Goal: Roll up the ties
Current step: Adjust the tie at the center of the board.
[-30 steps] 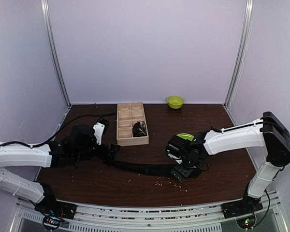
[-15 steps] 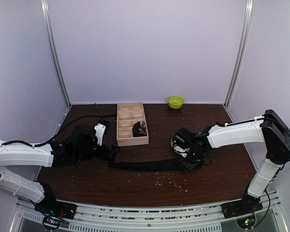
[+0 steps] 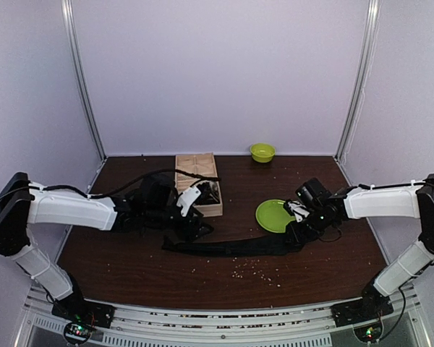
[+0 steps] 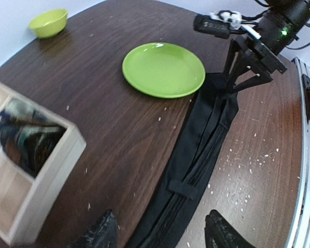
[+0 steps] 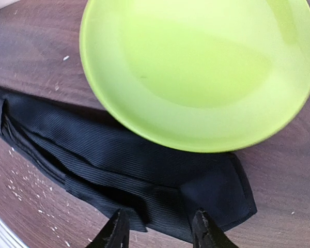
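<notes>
One black tie (image 3: 239,247) lies stretched flat across the middle of the table, its wide end beside the green plate (image 3: 273,215). My left gripper (image 3: 190,233) hangs over the tie's left part. In the left wrist view its jaws (image 4: 160,235) stand open astride the tie (image 4: 201,150), with a gap on each side. My right gripper (image 3: 295,237) is at the wide end. In the right wrist view the right gripper (image 5: 159,232) has its tips apart, low over the folded fabric (image 5: 119,155) just below the plate (image 5: 201,67).
A wooden compartment box (image 3: 197,184) stands behind the left gripper, with a dark rolled bundle (image 4: 26,134) in one cell. A small green bowl (image 3: 262,152) sits at the back edge. Pale crumbs (image 3: 249,271) are scattered in front of the tie.
The left arm swung right, up to the tie near the box. The right arm pulled back right, uncovering the plate, and the tie's wide end shifted with it. Both pairs of jaws narrowed.
</notes>
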`<action>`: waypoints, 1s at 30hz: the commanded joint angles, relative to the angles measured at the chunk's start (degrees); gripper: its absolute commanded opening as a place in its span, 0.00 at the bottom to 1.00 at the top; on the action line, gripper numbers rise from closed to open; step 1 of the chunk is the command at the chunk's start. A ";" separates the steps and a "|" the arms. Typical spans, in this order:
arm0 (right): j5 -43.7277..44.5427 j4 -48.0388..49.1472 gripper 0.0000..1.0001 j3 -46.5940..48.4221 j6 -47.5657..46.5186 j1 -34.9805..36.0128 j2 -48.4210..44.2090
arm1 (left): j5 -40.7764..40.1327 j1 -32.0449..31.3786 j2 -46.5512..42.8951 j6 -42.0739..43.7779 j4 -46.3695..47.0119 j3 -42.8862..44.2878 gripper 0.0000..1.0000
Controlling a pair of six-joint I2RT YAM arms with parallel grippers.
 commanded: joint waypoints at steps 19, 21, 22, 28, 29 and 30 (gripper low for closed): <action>-7.08 10.41 0.07 -8.82 6.27 -8.36 0.24 | 12.61 -10.11 35.70 18.60 -9.20 38.51 0.46; -7.35 10.19 0.07 -8.96 6.50 -8.38 0.22 | 12.95 -10.35 37.39 18.24 -9.48 39.64 0.47; -7.32 10.15 0.07 -9.07 6.57 -8.36 0.18 | 13.23 -10.37 38.09 18.09 -9.83 40.12 0.47; -7.37 10.17 0.07 -10.02 7.27 -8.45 -0.25 | 12.75 -10.79 42.12 17.73 -12.02 42.88 0.46; -7.40 10.24 0.07 -10.22 7.40 -8.52 -0.30 | 12.59 -10.89 42.60 17.75 -12.22 43.13 0.46; -7.48 10.30 0.07 -10.43 7.54 -8.52 -0.42 | 12.33 -10.91 42.97 17.76 -12.42 43.35 0.46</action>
